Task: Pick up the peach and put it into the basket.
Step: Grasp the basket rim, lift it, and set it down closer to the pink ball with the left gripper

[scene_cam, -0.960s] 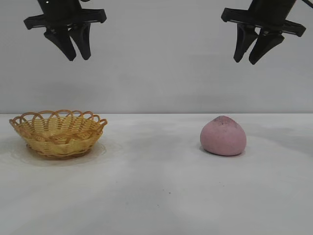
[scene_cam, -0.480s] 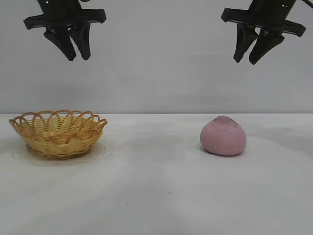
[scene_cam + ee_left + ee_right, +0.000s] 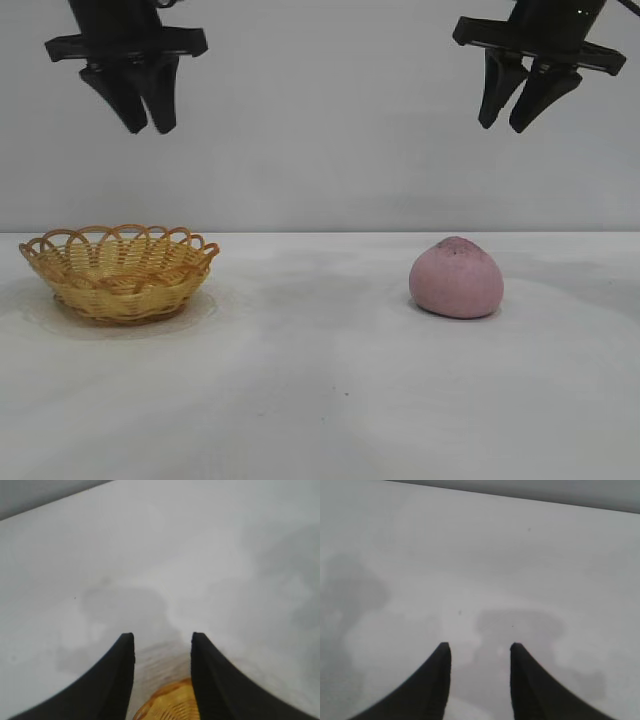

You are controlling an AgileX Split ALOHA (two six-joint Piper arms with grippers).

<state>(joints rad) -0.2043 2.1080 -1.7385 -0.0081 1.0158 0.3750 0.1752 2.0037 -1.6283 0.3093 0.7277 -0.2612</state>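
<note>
Up high on the right, the right gripper (image 3: pixel 518 110) hangs with its jaws parted and nothing between them, aimed down at the desk (image 3: pixel 320 400). Its wrist view shows only bare surface and shadow between the dark fingers (image 3: pixel 432 685), no fruit in sight. Drop the eye straight down and a touch toward the centre, and there sits the peach (image 3: pixel 456 279), a dull pink dome resting flat on the desk, pointed top up, untouched. It is a rounded lump with no real long axis, so the approach angle looks forgiving. Across on the other side, the left gripper (image 3: pixel 143 115) hovers, also open and empty, almost directly above the basket (image 3: pixel 119 272), whose woven edge peeks in between its fingers in the left wrist view. Peach and basket lie well apart. The right arm is clearly the nearer one to the peach; it looks the natural pick for the descent, then a carry across.
</note>
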